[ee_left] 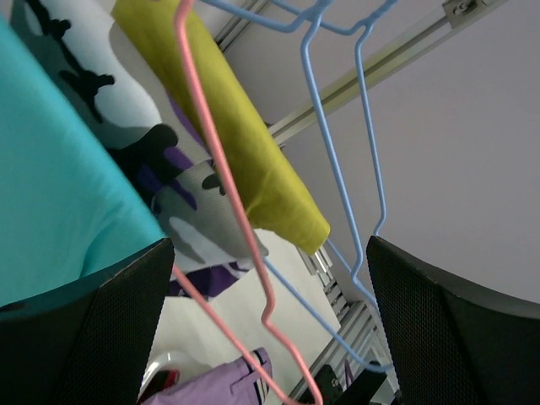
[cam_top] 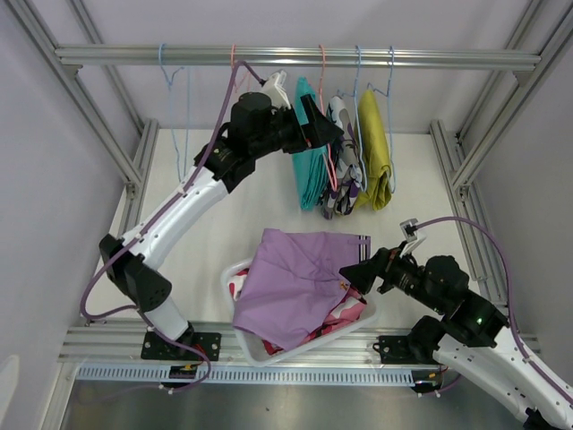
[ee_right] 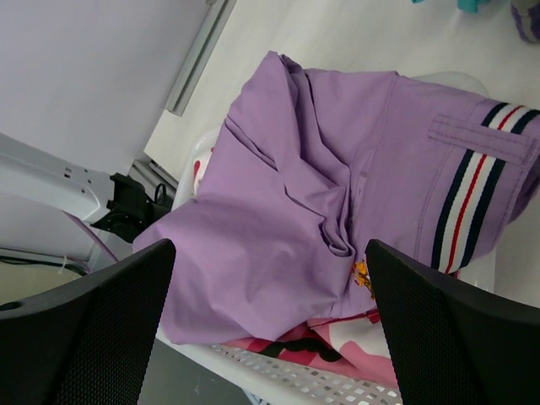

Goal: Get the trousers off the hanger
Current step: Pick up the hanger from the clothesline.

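I'm holding my left jaws wide at the rail [cam_top: 295, 56], a pink hanger [ee_left: 228, 194] crossing between them and the teal shorts [ee_left: 51, 169] just left, likely lining up the next pull. My right jaws are hanging wide, empty, over the basket [ee_right: 278, 373], which is holding lilac shorts [ee_right: 321, 186] atop a pink-and-white pair [ee_right: 342, 359].

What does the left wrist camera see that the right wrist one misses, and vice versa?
Only left wrist, plainly: the hanging teal shorts, camouflage shorts and mustard shorts. Only right wrist, plainly: the white basket and pink patterned shorts in it. Both: the lilac shorts, only a corner on the left, and open pincers: left pincer, right pincer.
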Robot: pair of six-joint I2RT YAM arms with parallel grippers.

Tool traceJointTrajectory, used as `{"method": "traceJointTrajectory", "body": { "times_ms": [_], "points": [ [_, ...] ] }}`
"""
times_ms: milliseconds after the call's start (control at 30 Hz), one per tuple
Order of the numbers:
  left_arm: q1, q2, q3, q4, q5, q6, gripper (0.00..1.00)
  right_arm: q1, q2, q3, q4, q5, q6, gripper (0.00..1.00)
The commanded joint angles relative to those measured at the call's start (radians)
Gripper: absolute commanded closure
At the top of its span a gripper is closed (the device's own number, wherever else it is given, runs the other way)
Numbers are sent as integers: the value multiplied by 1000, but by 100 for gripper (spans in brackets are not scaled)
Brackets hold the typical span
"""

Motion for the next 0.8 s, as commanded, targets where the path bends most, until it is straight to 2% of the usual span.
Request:
{"method": "traceJointTrajectory", "body": {
  "times_ms": [0,133,167,233,333,433,667,700,733,767],
  "points": [
    [-21,46,80,111,-3,-18,1,-4,-1,-22,2,-10,15,1],
    [-51,117,148,122,-7,-4,8,-4,-3,-43,7,-10,12,1],
    [-58,125,153,122,-15,2,17,-4,-4,-49,7,-12,11,1],
    [-70,141,162,117,-36,9,25,-4,-4,-55,5,-12,6,0],
    [-79,151,171,99,-64,20,50,-4,-9,-61,0,-13,3,1],
    [-82,142,145,96,-69,16,69,-4,-12,-72,0,-13,3,1],
    [-87,19,-31,201,-72,5,89,-4,-6,-98,36,-33,12,0],
    [-87,-8,-42,209,-75,5,92,-4,-7,-101,37,-35,17,0],
    [-87,-19,-54,214,-75,5,98,-4,-7,-106,40,-36,18,1],
    [-87,-29,-53,214,-78,8,99,-4,-9,-108,43,-39,21,1]
  ]
}}
